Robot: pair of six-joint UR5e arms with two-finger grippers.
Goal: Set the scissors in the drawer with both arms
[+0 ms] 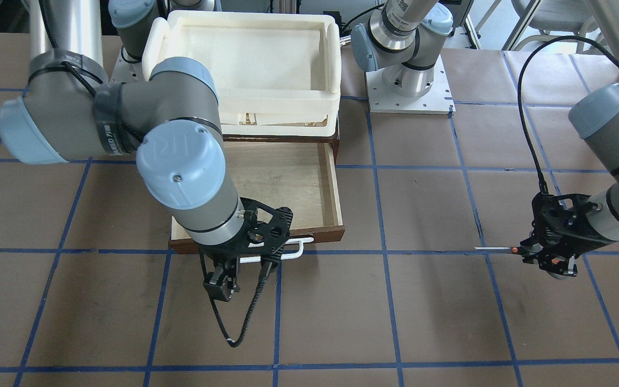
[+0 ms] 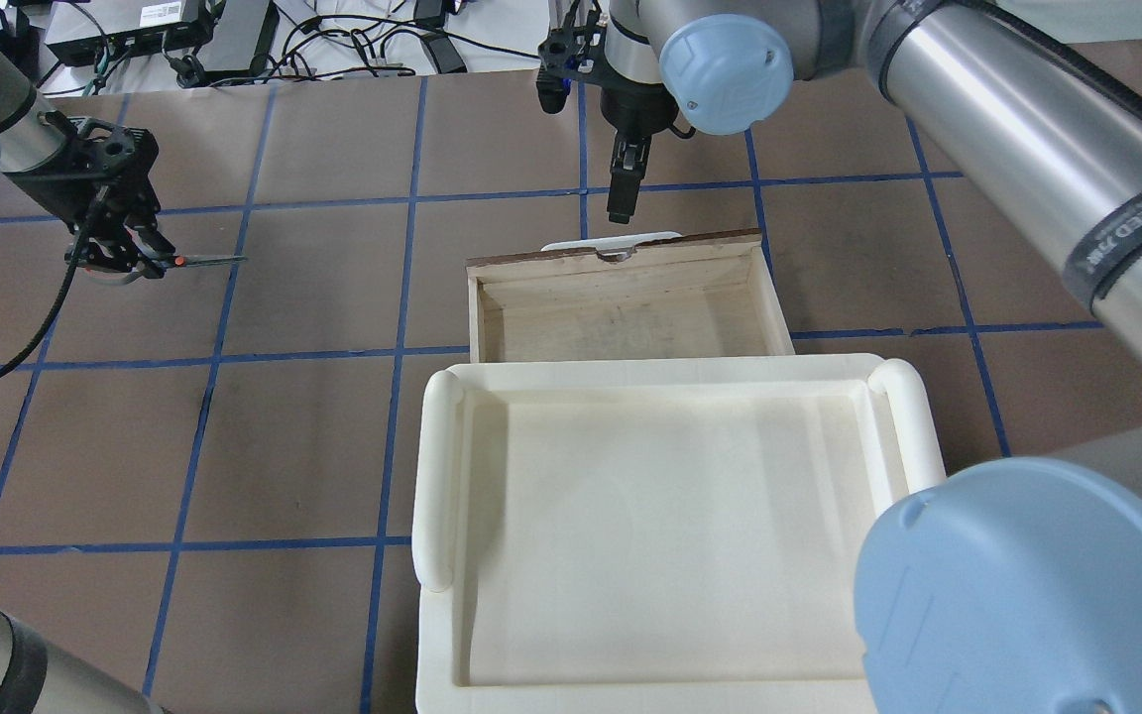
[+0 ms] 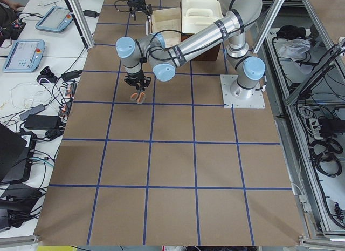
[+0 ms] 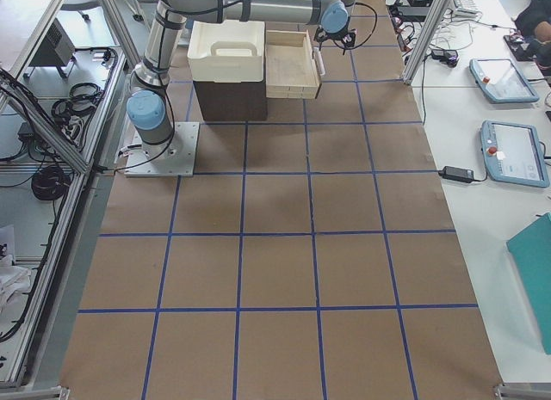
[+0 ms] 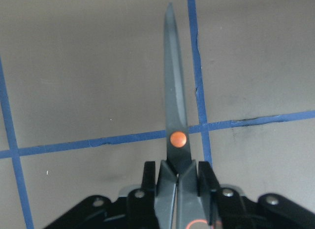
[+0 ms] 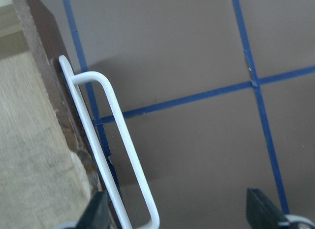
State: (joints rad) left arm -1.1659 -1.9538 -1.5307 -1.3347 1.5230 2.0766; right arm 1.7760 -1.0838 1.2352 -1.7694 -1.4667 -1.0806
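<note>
Drawer (image 2: 630, 322) stands open, interior bare, R gripper (image 2: 621, 198) spread just off white handle (image 6: 123, 150); scissors (image 5: 174, 115) pinched at handle end in L gripper (image 5: 177, 177) over table (image 2: 313, 297), well apart from drawer, so est. approx half done, transfer & release outstanding

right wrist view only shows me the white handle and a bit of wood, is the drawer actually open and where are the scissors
Observer: Yes, the drawer is pulled out from under the cream tray, pale interior showing.
Operator: and the scissors
Observer: The left pincer is shut on the scissors by the handle end, off to the drawer's side, blades pointing toward it.
</note>
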